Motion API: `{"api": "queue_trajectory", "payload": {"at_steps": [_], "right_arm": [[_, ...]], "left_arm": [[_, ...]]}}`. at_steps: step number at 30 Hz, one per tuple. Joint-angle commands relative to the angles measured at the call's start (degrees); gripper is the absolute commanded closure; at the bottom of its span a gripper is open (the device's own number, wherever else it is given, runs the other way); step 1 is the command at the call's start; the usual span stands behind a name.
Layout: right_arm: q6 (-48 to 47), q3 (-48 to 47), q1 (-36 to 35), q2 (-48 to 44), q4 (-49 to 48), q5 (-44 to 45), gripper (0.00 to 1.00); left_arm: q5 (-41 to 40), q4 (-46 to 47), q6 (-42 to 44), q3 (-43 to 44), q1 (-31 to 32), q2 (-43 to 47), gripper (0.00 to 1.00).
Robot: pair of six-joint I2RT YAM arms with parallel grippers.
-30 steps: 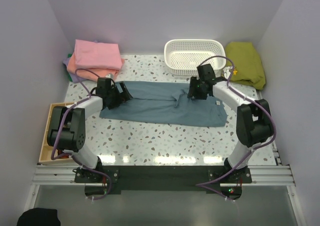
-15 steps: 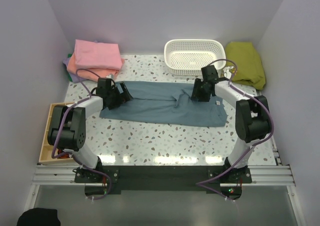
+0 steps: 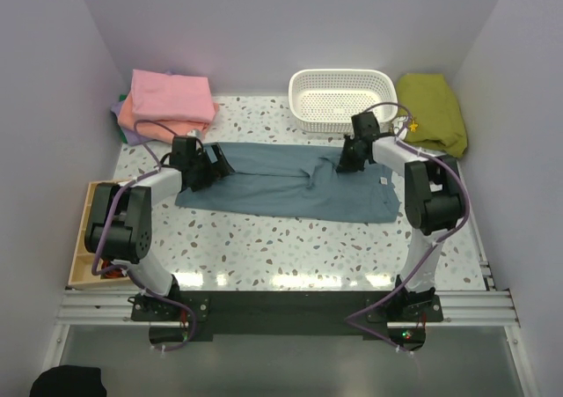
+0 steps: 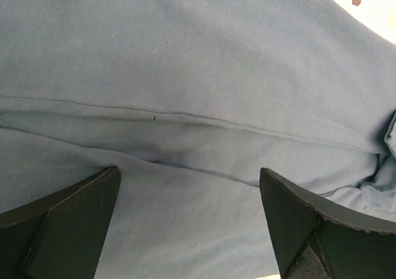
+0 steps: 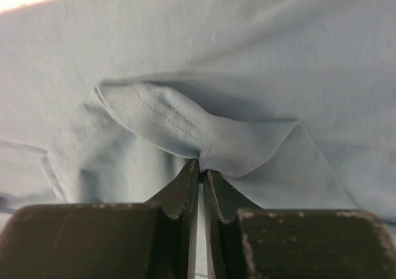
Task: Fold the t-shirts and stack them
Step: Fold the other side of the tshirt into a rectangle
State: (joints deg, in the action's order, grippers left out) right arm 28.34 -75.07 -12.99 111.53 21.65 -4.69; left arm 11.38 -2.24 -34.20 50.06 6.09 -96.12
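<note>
A dusty blue-grey t-shirt [image 3: 281, 186] lies spread as a long strip across the middle of the table. My left gripper [image 3: 217, 162] is open over its left end; in the left wrist view the cloth [image 4: 198, 93] fills the frame between the two wide-apart fingers [image 4: 309, 223]. My right gripper [image 3: 350, 161] is shut on a hemmed fold of the shirt [image 5: 185, 130] near its far right edge. A folded stack of shirts sits at the back left: pink [image 3: 171, 95] on top, salmon-orange [image 3: 145, 126] under it, lavender [image 3: 123, 131] at the bottom.
A white perforated basket [image 3: 343, 98] stands at the back centre. An olive-green cloth [image 3: 433, 111] lies at the back right. A wooden tray [image 3: 88, 238] sits at the left table edge. Purple walls close in on three sides.
My right gripper has moved a little toward the far right along the shirt's back edge, and its arm has folded inward. The left arm has not moved.
</note>
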Motion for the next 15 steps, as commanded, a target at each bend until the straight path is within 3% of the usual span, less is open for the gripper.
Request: {"api": "queue_trajectory", "payload": {"at_steps": [1,11,13,15], "right_arm": [[-0.8,-6.4,1.7,1.1,-2.8,-0.8,0.94],[-1.4,-11.0,3.4,4.2,-4.5,0.5,0.92],[-1.9,-11.6,3.6,5.1,-5.3,3.6,0.89],[-2.3,-12.5,4.0,5.5,-6.8,4.3,0.74]], "left_arm": [[0.0,0.7,1.7,1.2,0.2,-1.5,0.00],[0.1,0.7,1.7,1.3,0.2,-2.0,0.00],[0.0,0.7,1.8,0.9,0.2,-1.8,0.00],[-0.1,0.7,1.8,0.7,0.2,-1.6,0.00]]}}
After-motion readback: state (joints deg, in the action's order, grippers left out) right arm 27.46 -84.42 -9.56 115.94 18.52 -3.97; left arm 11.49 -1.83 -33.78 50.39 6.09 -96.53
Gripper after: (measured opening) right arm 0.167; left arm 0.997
